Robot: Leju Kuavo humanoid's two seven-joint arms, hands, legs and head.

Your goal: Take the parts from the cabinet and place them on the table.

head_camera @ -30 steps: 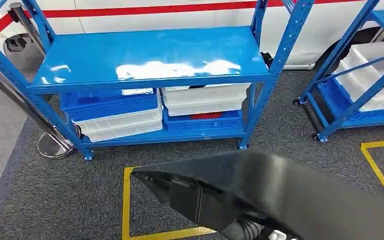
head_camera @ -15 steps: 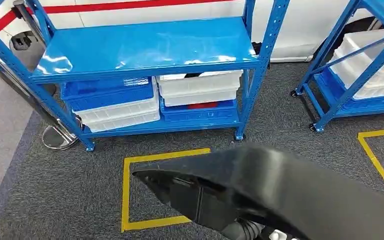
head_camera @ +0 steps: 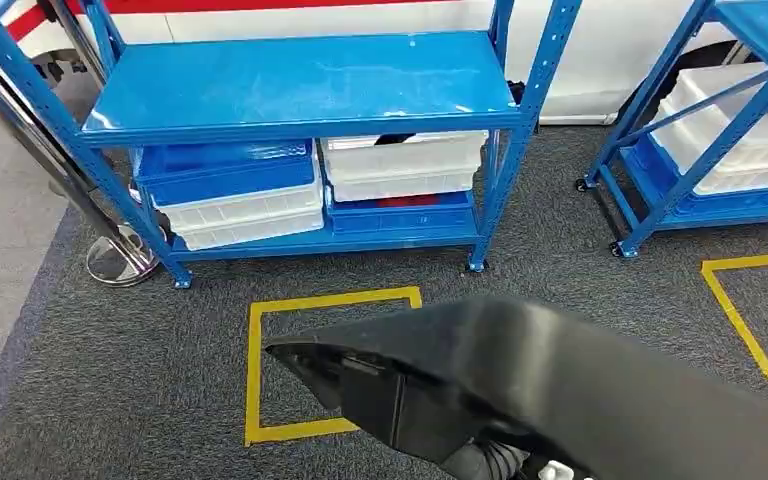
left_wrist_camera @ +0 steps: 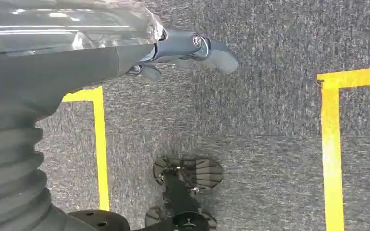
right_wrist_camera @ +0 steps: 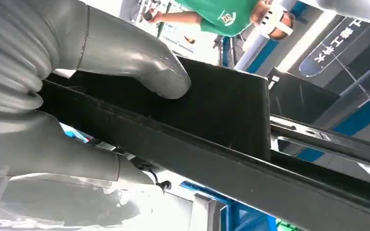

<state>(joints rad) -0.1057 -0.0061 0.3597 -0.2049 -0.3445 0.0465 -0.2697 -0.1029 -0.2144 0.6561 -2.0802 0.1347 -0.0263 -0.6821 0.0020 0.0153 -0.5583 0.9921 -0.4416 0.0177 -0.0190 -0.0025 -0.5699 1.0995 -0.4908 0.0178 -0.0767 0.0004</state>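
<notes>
Right hand (right_wrist_camera: 77, 110) clamped on the black part (right_wrist_camera: 221, 106), thumb pressed on its flat face, other fingers under its edge. Seen from the head, part (head_camera: 560, 390) low at 5 o'clock, over grey carpet (head_camera: 110, 350) and a yellow tape square (head_camera: 253, 370). Left hand (left_wrist_camera: 183, 53) hanging over the carpet, fingers loosely curled on nothing. Blue rack (head_camera: 300, 85) at 12 o'clock, white and blue bins (head_camera: 400, 165) on its bottom shelf. Second rack (head_camera: 700, 130) at 2 o'clock.
</notes>
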